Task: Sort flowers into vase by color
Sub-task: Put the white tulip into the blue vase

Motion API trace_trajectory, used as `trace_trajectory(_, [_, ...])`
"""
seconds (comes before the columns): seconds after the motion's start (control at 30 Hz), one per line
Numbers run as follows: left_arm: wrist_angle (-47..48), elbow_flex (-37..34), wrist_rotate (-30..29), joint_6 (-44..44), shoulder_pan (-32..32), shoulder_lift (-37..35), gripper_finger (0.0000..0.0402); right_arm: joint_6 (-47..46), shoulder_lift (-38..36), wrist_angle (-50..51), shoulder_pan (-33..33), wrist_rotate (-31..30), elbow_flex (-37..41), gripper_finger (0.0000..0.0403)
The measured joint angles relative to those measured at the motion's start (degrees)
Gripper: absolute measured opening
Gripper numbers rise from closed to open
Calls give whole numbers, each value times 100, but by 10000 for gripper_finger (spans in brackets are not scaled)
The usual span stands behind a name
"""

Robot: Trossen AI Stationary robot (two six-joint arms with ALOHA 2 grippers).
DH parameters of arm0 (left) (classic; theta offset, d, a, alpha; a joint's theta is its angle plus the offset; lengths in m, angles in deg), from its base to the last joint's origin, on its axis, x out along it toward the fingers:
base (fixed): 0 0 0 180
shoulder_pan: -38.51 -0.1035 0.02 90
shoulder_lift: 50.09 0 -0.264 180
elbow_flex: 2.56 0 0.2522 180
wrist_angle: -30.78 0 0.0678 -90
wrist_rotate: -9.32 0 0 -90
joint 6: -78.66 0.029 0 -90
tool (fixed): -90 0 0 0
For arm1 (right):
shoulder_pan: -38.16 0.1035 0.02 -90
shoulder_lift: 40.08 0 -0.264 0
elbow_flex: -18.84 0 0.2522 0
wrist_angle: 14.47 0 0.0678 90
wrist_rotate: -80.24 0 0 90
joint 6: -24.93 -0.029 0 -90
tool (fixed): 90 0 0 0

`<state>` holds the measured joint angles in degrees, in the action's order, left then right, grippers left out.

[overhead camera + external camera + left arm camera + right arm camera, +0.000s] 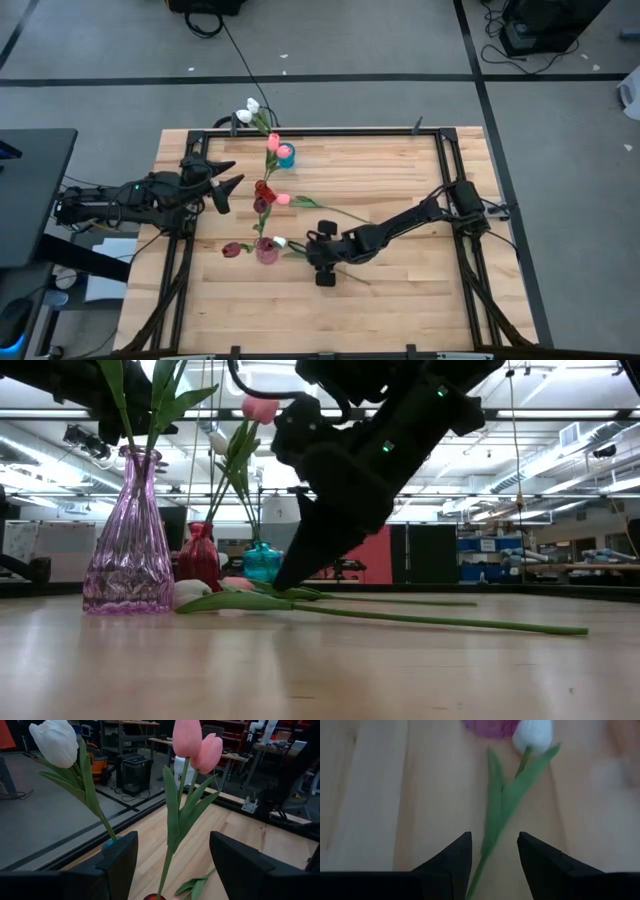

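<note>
A white tulip (532,735) lies flat on the table, its head beside the purple vase (267,250). It also shows in the low view (195,593). My right gripper (494,852) is open and points down at the table, its fingers on either side of the tulip's stem (479,870), by the leaves. My left gripper (172,865) is open and empty at the table's left. It faces the red vase (263,190), from which two pink tulips (197,742) rise. White tulips (248,110) stand in the teal vase (286,154). The purple vase holds dark red tulips (232,249).
A second pink tulip (283,198) lies on the table between the red and purple vases, its long stem running toward my right arm. The three vases stand in a row left of centre. Bare wood lies at the table's near side and right.
</note>
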<state>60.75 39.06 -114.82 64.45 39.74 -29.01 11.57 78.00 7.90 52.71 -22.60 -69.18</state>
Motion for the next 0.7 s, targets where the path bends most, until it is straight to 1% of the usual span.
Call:
trace_trajectory(0.13, [0,0,-1,-83,0,0,252,-184,0,380,44,178,2,171])
trace_trajectory(0.27, [0,0,-1,-103,0,0,252,-200,0,572,131,50,7,170])
trace_trajectory(0.4, [0,0,-1,-105,0,0,252,-167,0,582,146,95,7,155])
trace_trajectory(0.5, [2,0,-1,-105,0,0,252,-167,0,731,115,224,7,126])
trace_trajectory(0.7, [4,0,3,-105,0,-71,252,-189,173,923,40,585,-26,35])
